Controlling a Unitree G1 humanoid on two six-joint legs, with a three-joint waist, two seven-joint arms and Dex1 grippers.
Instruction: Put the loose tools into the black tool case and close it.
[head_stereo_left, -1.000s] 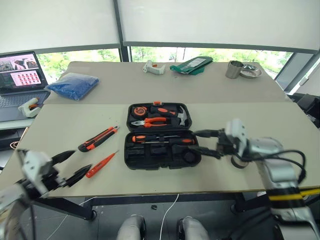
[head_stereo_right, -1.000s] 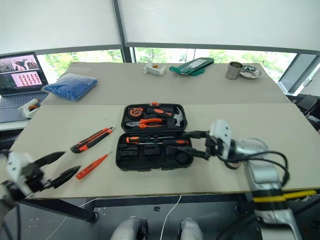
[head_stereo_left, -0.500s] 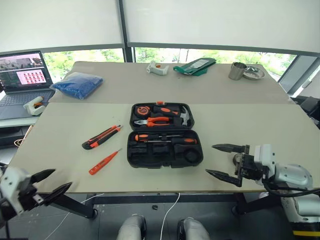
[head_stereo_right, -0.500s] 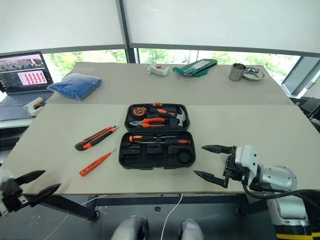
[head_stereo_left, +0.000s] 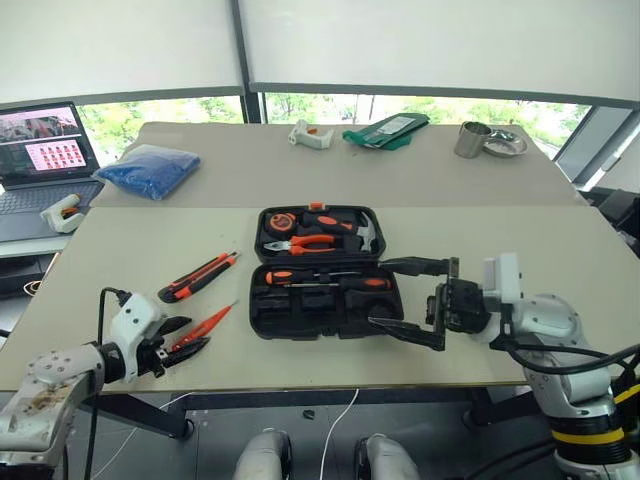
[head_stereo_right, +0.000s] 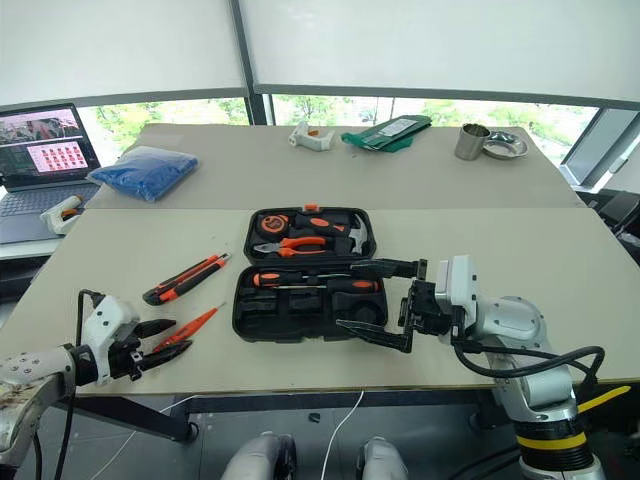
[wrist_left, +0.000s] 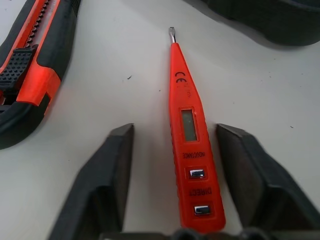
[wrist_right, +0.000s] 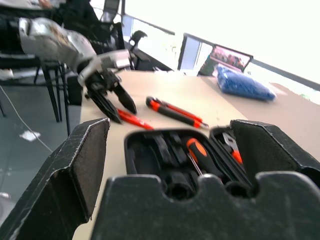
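You've got the near table (head_stereo_left: 130, 250) w/ open tool case (head_stereo_left: 325, 272), utility knife (head_stereo_left: 197, 277), tester screwdriver (head_stereo_left: 200, 328); far table (head_stereo_left: 400, 170): blue bag (head_stereo_left: 146, 170), metal cup (head_stereo_left: 468, 139).

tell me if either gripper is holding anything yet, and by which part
Nothing is held. The left gripper straddles the tester screwdriver's butt end, fingers clear of it. The right gripper is open and empty beside the tool case.

Two beige tables (head_stereo_left: 480, 250) stand end to end under wide windows (head_stereo_left: 400, 105) with white blinds (head_stereo_left: 430, 45) drawn low; green trees show outside. Daylight is soft, and the floor (head_stereo_left: 210, 455) below is grey.
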